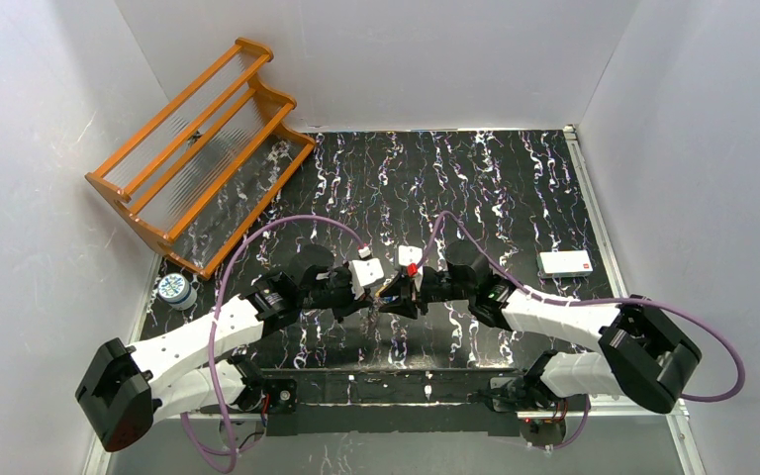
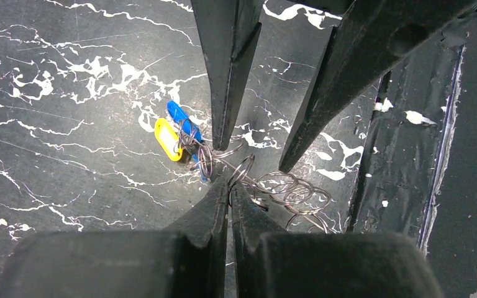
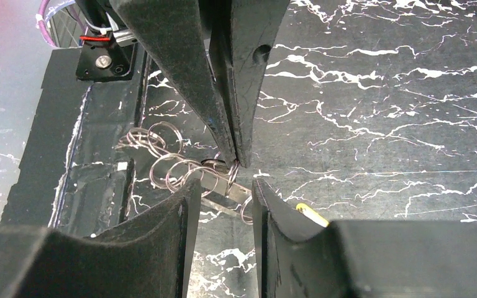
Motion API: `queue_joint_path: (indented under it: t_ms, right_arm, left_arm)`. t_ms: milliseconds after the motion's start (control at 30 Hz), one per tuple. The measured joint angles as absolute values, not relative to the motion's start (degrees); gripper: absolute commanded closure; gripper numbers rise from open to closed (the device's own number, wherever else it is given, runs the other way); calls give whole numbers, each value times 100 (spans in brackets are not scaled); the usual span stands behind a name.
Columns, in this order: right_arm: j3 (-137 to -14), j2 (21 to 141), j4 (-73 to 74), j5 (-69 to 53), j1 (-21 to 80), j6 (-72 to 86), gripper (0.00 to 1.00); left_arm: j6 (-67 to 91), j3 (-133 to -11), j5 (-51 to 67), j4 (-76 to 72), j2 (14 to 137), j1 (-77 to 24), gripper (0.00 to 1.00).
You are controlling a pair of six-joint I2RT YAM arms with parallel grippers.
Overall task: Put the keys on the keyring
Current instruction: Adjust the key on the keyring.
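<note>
A chain of several thin wire rings, the keyring (image 2: 289,189) (image 3: 174,164), hangs from my left gripper above the black marbled table near its front edge. A yellow tag (image 2: 168,139) (image 3: 310,214) and a blue key (image 2: 183,121) hang on the ring at its left end. My left gripper (image 2: 230,185) (image 3: 236,160) (image 1: 380,297) is shut, its tips pinching one wire ring. My right gripper (image 3: 225,186) (image 2: 253,158) (image 1: 408,293) faces it tip to tip, open, its fingers straddling the rings and a flat grey metal strip (image 3: 220,189) without gripping them.
A white card with a red mark (image 1: 565,262) lies to the right. A small round tin (image 1: 173,290) sits at the left edge. An orange wooden rack (image 1: 198,148) stands at the back left. The table's raised front strip (image 2: 410,155) runs below the level of the rings.
</note>
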State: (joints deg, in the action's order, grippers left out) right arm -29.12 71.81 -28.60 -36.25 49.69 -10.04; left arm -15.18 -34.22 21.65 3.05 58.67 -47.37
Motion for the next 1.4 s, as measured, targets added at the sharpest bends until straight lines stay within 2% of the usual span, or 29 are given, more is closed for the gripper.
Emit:
queue_joint_path:
  t_ms: [133,467,633,767,800,1067,1267,1300,1400]
  right_arm:
    - [-2912,7253,-2978,-3671,4969,-934,55]
    - [-2917,7544,-3096,-3750,4969,-878,70]
    - [-2987,7644,-3142,-3763,4969,-851,70]
    - [-3033,7647,-3155,-3765,4967,-827,66]
    - [-3033,7647,-3155,-3763,4967,-821,67]
    - [-3052,7644,-3118,-3739,4967,-843,99]
    - [-3074,7644,-3048,-3743,4963,-886,99]
    - [-3083,7644,-3033,-3745,4963,-899,99]
    - [-3098,7642,-2998,-3754,4963,-923,99]
  left_arm:
    - [-1476,-3422,2187,294,5883,-4737,100]
    - [-1387,-3422,2246,215,5885,-4740,100]
    - [-1367,-3422,2268,191,5885,-4744,100]
    - [-1365,-3422,2270,174,5892,-4746,100]
    - [-1365,-3422,2270,172,5900,-4746,100]
    - [-1347,-3417,2257,178,5933,-4748,100]
    - [-1345,-3415,2255,180,5931,-4748,100]
    - [-1347,-3415,2255,180,5931,-4748,99]
    - [-1345,-3406,2250,180,5913,-4748,86]
